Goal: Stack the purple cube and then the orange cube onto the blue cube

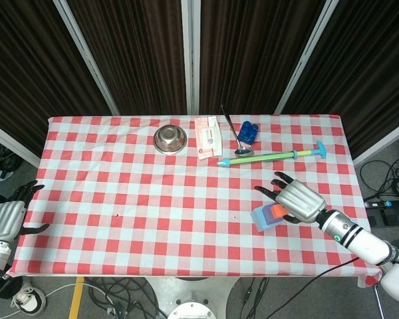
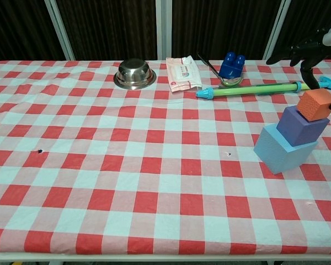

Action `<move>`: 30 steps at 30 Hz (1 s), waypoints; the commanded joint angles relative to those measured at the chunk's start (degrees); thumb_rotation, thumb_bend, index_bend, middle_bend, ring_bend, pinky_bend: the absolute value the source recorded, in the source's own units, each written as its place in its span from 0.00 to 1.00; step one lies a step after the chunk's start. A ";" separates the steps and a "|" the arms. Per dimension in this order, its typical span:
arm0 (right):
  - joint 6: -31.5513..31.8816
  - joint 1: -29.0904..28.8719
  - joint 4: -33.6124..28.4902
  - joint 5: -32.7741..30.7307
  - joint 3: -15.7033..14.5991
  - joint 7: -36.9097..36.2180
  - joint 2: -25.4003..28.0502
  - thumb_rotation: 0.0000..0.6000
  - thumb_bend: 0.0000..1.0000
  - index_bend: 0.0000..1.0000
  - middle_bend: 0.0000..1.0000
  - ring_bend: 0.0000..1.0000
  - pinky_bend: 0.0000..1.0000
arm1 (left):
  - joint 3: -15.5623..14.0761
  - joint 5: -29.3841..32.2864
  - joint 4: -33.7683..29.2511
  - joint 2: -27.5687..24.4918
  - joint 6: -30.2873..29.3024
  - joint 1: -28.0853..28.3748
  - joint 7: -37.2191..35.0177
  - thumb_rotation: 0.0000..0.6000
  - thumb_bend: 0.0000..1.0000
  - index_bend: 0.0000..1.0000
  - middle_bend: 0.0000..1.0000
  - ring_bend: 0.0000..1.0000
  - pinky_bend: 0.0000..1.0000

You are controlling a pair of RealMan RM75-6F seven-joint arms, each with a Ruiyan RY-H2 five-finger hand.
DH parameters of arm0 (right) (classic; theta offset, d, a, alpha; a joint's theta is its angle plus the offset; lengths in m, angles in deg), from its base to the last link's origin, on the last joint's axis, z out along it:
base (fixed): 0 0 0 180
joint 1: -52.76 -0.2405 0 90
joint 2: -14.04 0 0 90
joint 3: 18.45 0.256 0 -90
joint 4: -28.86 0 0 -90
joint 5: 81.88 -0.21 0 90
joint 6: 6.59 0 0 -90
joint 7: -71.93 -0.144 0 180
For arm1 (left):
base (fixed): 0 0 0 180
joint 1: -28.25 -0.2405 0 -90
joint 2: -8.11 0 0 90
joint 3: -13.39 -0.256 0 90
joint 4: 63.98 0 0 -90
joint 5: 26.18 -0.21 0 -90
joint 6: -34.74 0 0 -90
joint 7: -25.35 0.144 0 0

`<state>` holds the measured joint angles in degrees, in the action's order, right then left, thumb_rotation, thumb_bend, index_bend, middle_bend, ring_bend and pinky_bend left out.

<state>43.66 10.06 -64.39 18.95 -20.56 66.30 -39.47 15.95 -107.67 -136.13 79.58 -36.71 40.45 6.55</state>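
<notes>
Right hand point(image 1: 298, 201) beside syringe point(image 2: 254, 89), ladle point(image 2: 218, 74).

Orange cube point(image 2: 315, 104) atop purple cube point(image 2: 300, 127), atop blue cube point(image 2: 281, 149); stack skewed.

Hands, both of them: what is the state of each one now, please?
Left hand: open, holding nothing, at the table's left edge.
Right hand: over the orange cube; whether it grips it cannot be told.

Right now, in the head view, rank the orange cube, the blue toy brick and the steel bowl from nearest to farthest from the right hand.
1. orange cube, under the right hand, atop the stack.
2. blue toy brick, far edge, behind the hand.
3. steel bowl, far edge, well to the left.
</notes>
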 commanded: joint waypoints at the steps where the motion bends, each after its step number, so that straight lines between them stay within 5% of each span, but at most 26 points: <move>1: -0.22 -0.06 0.14 -0.27 -0.03 0.19 -0.14 1.00 0.17 0.00 0.50 0.17 0.09 | 0.03 0.03 0.02 -0.02 -0.01 -0.01 -0.12 1.00 0.09 0.22 0.19 0.12 0.28; 22: -0.23 -0.54 1.22 -1.00 -0.10 -0.26 -1.53 1.00 0.17 0.00 0.49 0.17 0.09 | -0.03 0.10 0.71 0.18 0.34 0.02 -0.68 1.00 0.09 0.22 0.19 0.12 0.28; 30: -1.01 -1.04 0.85 -0.82 -0.52 -0.42 -0.99 1.00 0.07 0.00 0.43 0.16 0.09 | 0.02 0.07 0.60 0.10 0.26 0.03 -0.78 1.00 0.09 0.22 0.19 0.12 0.28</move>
<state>42.68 9.04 -63.51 18.10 -21.05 65.90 -40.48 15.97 -107.60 -135.53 79.68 -36.45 40.48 5.76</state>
